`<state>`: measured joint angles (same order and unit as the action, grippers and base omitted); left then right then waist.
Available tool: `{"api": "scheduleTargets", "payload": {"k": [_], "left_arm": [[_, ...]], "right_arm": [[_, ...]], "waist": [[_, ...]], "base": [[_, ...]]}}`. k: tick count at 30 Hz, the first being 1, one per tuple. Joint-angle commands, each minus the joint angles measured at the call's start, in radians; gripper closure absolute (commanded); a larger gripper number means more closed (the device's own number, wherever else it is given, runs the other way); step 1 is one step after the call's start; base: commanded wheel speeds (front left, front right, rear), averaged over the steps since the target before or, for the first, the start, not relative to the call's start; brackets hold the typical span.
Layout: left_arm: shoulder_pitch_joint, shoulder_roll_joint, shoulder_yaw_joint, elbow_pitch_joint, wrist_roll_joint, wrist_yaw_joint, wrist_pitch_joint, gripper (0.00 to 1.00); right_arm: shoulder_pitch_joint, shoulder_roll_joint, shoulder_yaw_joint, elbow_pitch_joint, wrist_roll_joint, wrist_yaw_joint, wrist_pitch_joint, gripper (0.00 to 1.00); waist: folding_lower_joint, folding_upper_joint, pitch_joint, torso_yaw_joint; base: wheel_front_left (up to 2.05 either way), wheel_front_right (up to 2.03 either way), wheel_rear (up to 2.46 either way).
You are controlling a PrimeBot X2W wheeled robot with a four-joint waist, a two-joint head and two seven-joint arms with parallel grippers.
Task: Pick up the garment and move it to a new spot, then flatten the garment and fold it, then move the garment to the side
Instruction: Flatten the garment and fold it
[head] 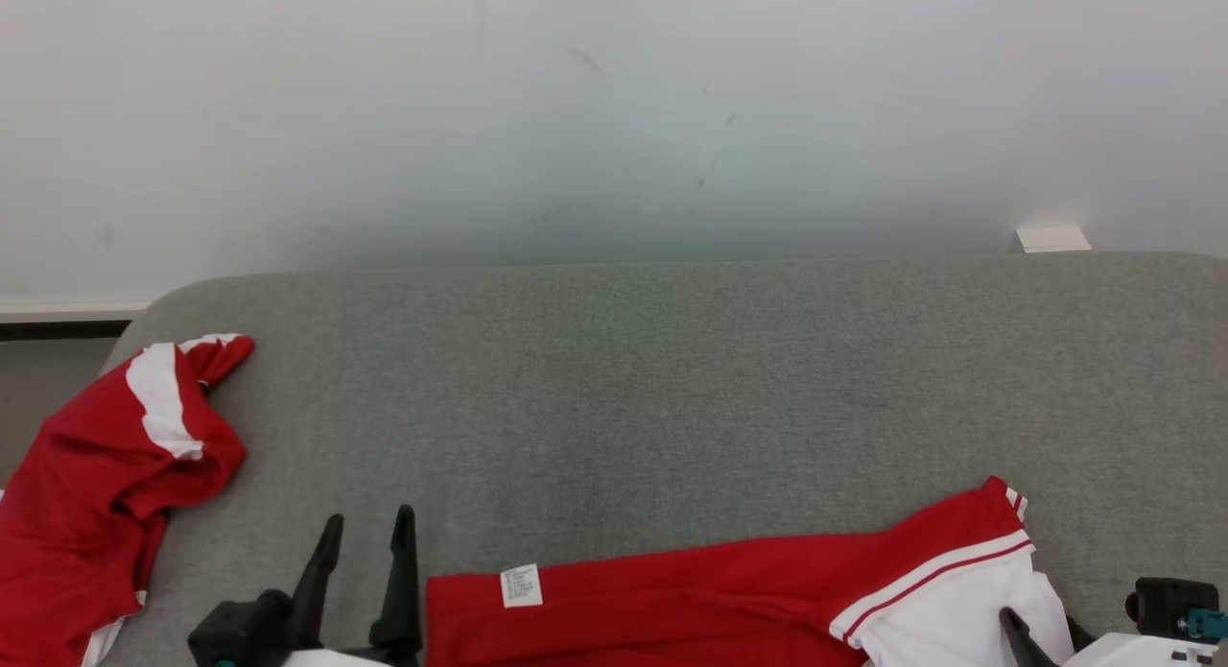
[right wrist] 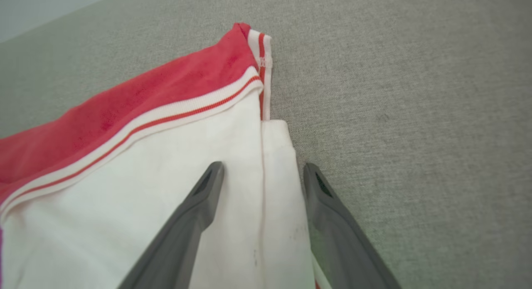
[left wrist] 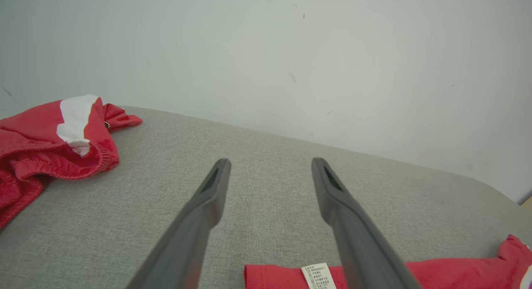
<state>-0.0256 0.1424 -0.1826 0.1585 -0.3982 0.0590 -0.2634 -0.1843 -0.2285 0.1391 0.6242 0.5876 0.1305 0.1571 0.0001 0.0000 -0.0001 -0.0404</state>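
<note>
Red-white garment (head: pixel 729 600) lies flattish at frame bottom, my left gripper (left wrist: pixel 270 160) and right gripper (right wrist: pixel 262 167) gape empty, fold seemingly pending.

I see my left gripper (head: pixel 368 518) low at the near left, fingers spread wide, pointing far. My right gripper (right wrist: pixel 262 167) sits near right, fingers equally wide.

Garment (head: pixel 729 595) on cushion (head: pixel 614 389), perhaps; heap (head: pixel 86 494) leftward.

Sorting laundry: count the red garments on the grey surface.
2. One crumpled garment lies at the left edge; the flat garment lies along the near edge, centre to right. More may sit below the frame.
</note>
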Motion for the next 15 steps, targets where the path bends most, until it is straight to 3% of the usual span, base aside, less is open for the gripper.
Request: {"api": "scheduleTargets", "payload": {"k": [1,5,9,10,11,13,15], "left_arm": [[-0.009,-0.001,0.004,0.001,0.004,-0.004,-0.001,0.00],[-0.014,-0.017,0.020,0.018,0.027,-0.024,-0.001,0.00],[-0.015,-0.030,0.033,0.030,0.047,-0.040,-0.001,0.00],[-0.014,-0.035,0.035,0.034,0.050,-0.044,-0.001,0.00],[-0.012,-0.039,0.036,0.037,0.052,-0.048,-0.001,0.00],[-0.011,-0.047,0.041,0.043,0.059,-0.055,-0.001,0.00],[-0.011,-0.052,0.045,0.048,0.061,-0.059,-0.001,0.00]], "right_arm": [[-0.009,0.000,-0.002,0.011,0.002,0.000,0.006,0.00],[-0.020,0.020,0.018,0.102,0.022,0.000,0.161,0.00],[-0.026,0.050,0.054,0.080,0.071,0.005,0.237,0.00],[-0.025,0.053,0.062,0.067,0.084,0.006,0.244,0.20],[-0.024,0.053,0.068,0.053,0.097,0.006,0.245,0.50],[-0.027,0.048,0.068,0.036,0.119,0.006,0.236,1.00],[-0.033,0.039,0.070,0.031,0.129,0.005,0.239,1.00]], "waist": [[-0.0001,0.0000,0.001,0.004],[-0.0001,0.0000,0.003,0.019],[-0.0001,0.0000,0.003,0.032],[-0.0001,0.0000,0.003,0.034],[-0.0001,0.0000,0.003,0.036],[-0.0001,0.0000,0.003,0.038],[-0.0001,0.0000,0.000,0.039]], "base": [[0.00,0.00,0.00],[0.00,0.00,0.00],[0.00,0.00,0.00],[0.00,0.00,0.00],[0.00,0.00,0.00],[0.00,0.00,0.00],[0.00,0.00,0.00]]}}
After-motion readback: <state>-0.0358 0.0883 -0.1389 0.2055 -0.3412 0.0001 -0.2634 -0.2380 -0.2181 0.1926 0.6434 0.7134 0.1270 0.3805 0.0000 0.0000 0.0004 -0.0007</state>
